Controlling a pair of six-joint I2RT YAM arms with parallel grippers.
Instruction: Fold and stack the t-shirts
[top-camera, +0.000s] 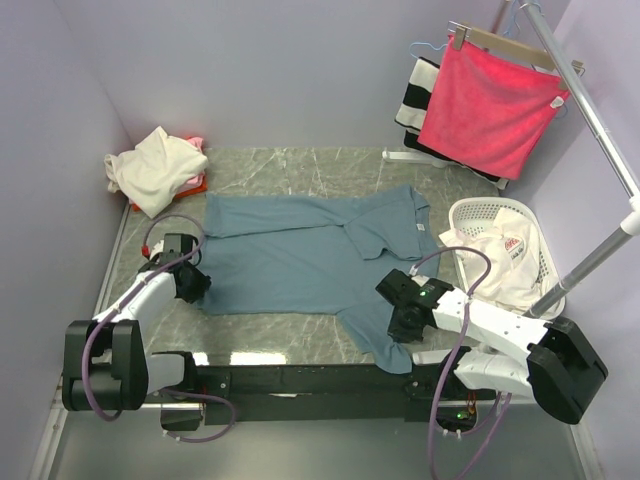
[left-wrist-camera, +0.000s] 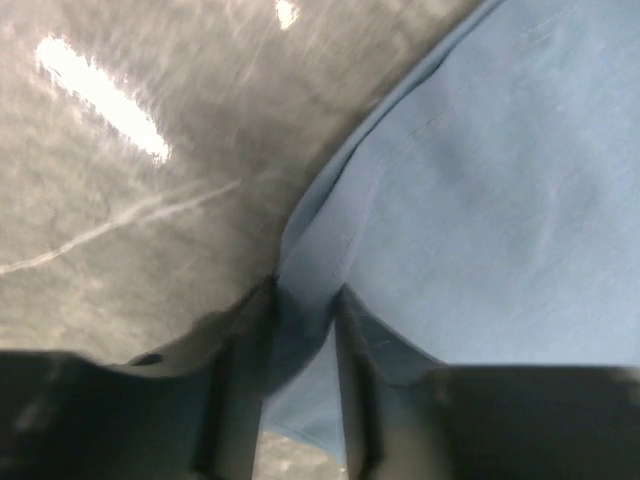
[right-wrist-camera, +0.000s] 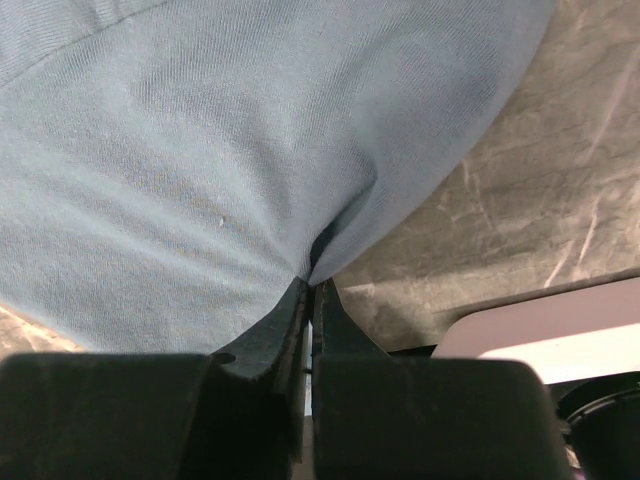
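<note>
A dusty blue-grey t-shirt lies spread flat across the marble table. My left gripper is at the shirt's near left corner. In the left wrist view its fingers stand narrow, with a ridge of the blue-grey t-shirt edge squeezed between them at the left gripper. My right gripper is at the near right part of the shirt. In the right wrist view the right gripper is shut tight, pinching a fold of the blue-grey t-shirt.
A cream t-shirt lies crumpled at the back left over a pink/red one. A white basket at the right holds a white t-shirt with red print. Behind it a rack carries a pink-red towel and a striped cloth.
</note>
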